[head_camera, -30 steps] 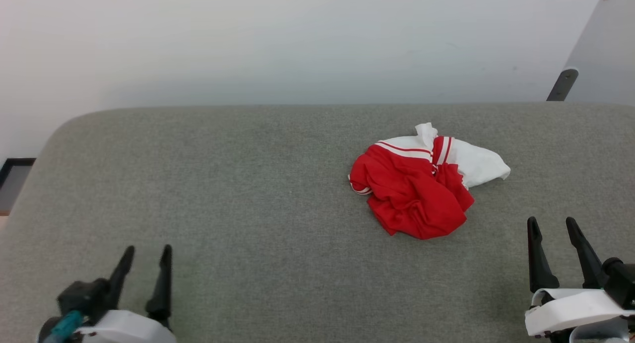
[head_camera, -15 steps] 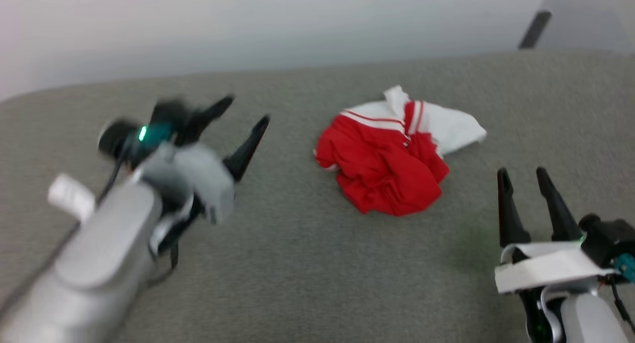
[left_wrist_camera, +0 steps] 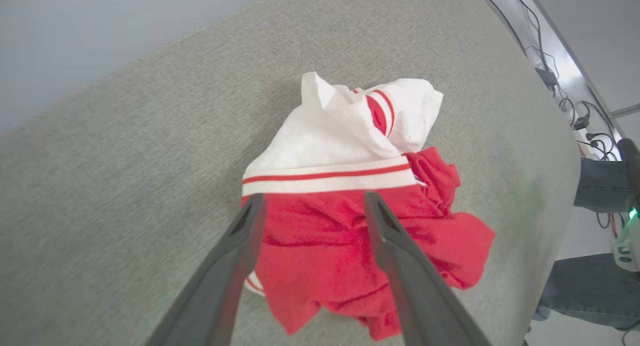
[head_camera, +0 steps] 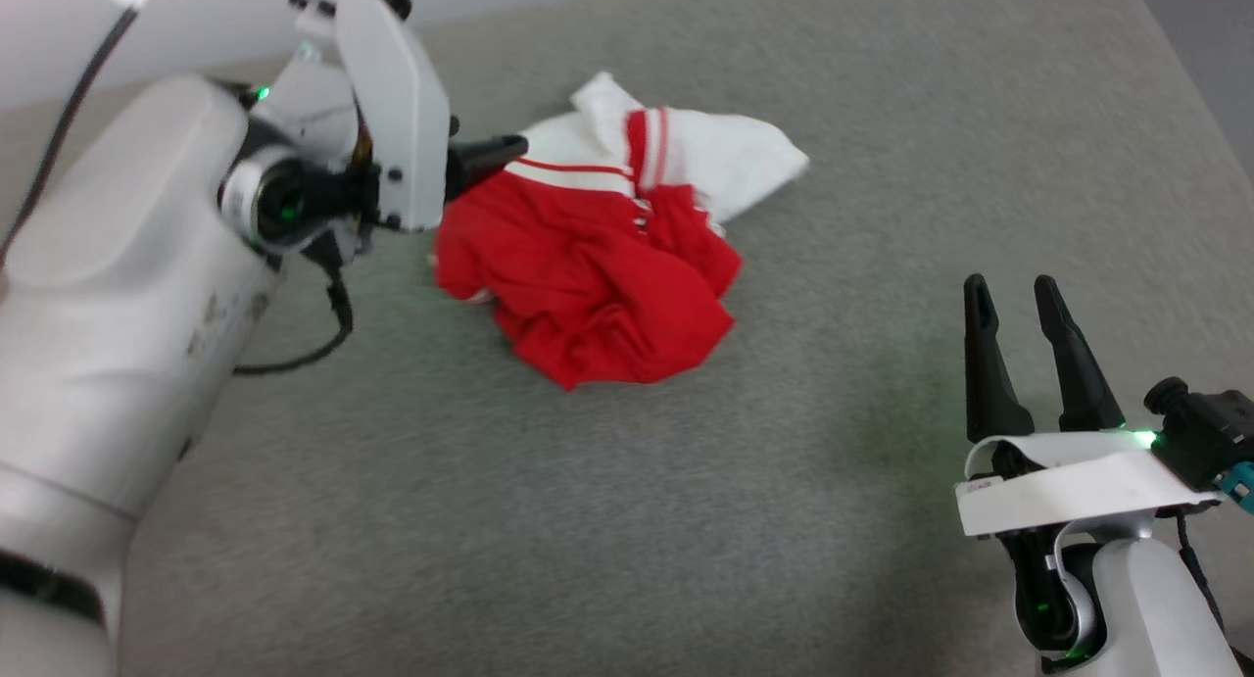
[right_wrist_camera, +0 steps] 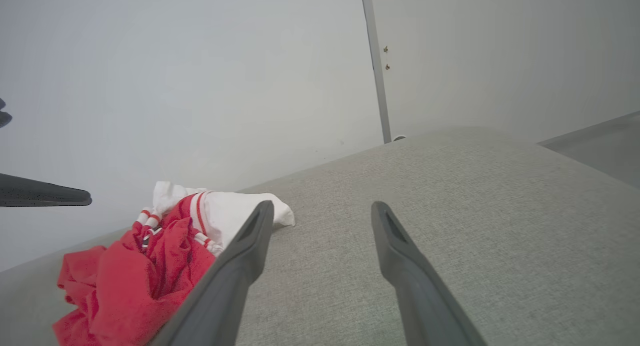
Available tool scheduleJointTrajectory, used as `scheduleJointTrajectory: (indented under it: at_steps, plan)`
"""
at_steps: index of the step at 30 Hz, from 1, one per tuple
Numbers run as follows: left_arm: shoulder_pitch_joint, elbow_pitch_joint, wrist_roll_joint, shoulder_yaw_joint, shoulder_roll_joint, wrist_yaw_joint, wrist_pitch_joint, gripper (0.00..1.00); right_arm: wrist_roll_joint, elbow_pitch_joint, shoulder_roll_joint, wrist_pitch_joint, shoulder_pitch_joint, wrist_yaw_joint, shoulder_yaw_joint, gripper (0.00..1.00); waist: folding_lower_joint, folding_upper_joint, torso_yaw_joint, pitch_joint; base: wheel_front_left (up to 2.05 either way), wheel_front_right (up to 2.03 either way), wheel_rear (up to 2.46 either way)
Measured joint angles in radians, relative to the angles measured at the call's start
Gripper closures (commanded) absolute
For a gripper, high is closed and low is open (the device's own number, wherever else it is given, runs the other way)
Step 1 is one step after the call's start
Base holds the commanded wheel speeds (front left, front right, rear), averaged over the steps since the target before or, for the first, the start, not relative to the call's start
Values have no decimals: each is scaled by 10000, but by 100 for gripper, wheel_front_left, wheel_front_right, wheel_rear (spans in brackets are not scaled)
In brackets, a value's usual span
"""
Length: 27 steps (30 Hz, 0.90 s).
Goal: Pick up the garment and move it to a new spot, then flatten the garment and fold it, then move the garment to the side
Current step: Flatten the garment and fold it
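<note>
Your left pincer (left_wrist_camera: 313, 200) hangs released, crumpled garment (head_camera: 598, 275) just beyond its tips. Your right pincer (head_camera: 1011, 287): released, garment well apart, ahead-left.

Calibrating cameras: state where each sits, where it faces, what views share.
Head view: on the head, looking down at the garment on the grey cushion; left arm, right jaws show.
Left wrist view: on that wrist, looking down along open left jaws at the garment.
Right wrist view: on that wrist, looking low across the cushion to the wall; own open jaws.
Shared: garment and cushion, in all.
</note>
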Motion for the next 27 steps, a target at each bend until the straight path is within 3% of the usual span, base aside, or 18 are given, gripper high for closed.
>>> scheduleJointTrajectory:
  at_steps: [6,12,13,14,15,16,27]
  plan:
    - [-932,915,-420,-150,-579,2,596,0,318,-157,4,-2,-205,0,272,0,0,0,-668,678,0,0,0]
    - [-1411,1678,-293,-522,-731,2,621,0,412,-211,4,-2,-339,0,447,0,0,-1,-1190,1137,0,0,0]
    - [-1457,1776,-345,-535,-767,2,621,20,412,-217,6,-2,-340,0,454,0,0,0,-1257,1181,0,0,0]
    - [-1521,1831,-318,-619,-796,2,625,55,412,-219,6,-2,-340,0,451,0,0,0,-1313,1217,0,0,0]
    - [-1521,1831,-318,-619,-796,2,625,72,412,-219,6,-2,-340,0,451,0,0,0,-1313,1217,0,0,0]
    - [-1605,1925,-370,-683,-834,2,616,100,412,-221,6,-2,-341,0,439,0,0,0,-1394,1265,0,0,0]
    - [-1596,1294,-1430,-466,-1131,2,-466,100,48,-123,12,-2,-198,0,-71,0,0,0,-860,1084,0,0,0]
